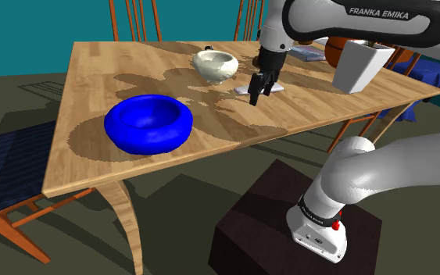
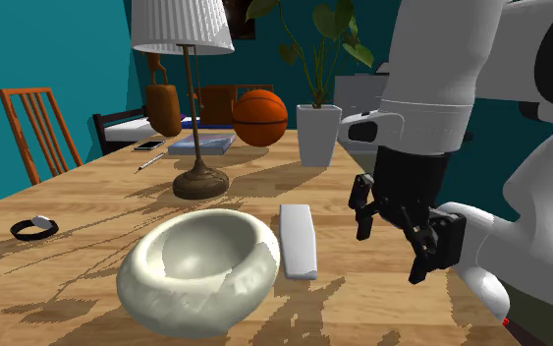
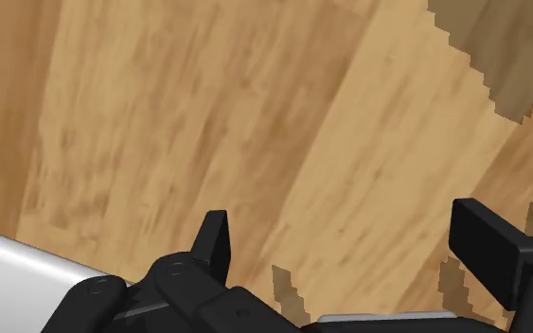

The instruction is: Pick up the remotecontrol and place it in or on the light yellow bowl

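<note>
Pale grey remote control (image 2: 299, 239) flat on wooden table (image 2: 87, 197), just beside cream bowl (image 2: 254, 241) on the second exterior view's right, gripper (image 2: 392, 246) near remote, not touching, fingers spread, nothing between them

Things partly hidden or cut off at the picture edges.
In the shoulder view the gripper (image 1: 259, 92) covers the middle of the pale remote control (image 1: 241, 91). The arm (image 1: 366, 19) hides most of the basketball (image 1: 332, 53) and the top of the white plant pot (image 1: 357, 69). In the second exterior view the top edge cuts off the lampshade (image 2: 181, 25) and the plant (image 2: 323, 39), and a small dark ring (image 2: 34, 228) is too small to identify.
</note>
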`<state>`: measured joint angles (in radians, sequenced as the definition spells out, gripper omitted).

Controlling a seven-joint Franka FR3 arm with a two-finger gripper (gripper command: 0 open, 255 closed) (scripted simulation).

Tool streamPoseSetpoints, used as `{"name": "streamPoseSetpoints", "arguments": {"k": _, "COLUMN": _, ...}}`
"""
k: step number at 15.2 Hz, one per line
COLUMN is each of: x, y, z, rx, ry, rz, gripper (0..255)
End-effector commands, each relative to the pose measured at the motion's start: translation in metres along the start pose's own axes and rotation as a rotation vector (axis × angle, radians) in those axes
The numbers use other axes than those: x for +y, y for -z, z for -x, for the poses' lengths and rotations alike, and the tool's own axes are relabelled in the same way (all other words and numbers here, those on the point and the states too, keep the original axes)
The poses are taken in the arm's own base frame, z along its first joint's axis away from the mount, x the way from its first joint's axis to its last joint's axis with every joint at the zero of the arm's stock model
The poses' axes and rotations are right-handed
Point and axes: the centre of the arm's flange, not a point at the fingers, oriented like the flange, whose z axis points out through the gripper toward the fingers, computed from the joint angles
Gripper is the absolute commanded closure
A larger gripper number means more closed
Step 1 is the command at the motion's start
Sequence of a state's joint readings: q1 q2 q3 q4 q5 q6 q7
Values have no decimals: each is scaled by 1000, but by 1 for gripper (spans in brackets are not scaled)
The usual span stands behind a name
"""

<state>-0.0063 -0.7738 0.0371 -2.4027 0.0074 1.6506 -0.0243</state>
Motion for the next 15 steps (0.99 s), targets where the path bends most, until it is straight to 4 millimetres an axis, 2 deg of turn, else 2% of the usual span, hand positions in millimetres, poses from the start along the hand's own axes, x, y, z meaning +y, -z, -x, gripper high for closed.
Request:
{"name": "streamPoseSetpoints", "arguments": {"k": 1, "x": 0, "y": 0, "z": 0, "rx": 0, "ry": 0, "rz": 0, "gripper": 0}}
{"name": "streamPoseSetpoints", "arguments": {"k": 5, "x": 53, "y": 3, "z": -7, "rx": -4, "ry": 372, "rz": -6, "gripper": 0}}
{"name": "streamPoseSetpoints", "arguments": {"k": 10, "x": 109, "y": 6, "z": -41, "rx": -8, "ry": 837, "rz": -13, "gripper": 0}}
{"name": "streamPoseSetpoints", "arguments": {"k": 13, "x": 134, "y": 8, "z": -73, "rx": -11, "ry": 1116, "rz": -17, "gripper": 0}}
{"name": "streamPoseSetpoints", "arguments": {"k": 15, "x": 134, "y": -3, "z": -73, "rx": -11, "ry": 1116, "rz": -17, "gripper": 0}}
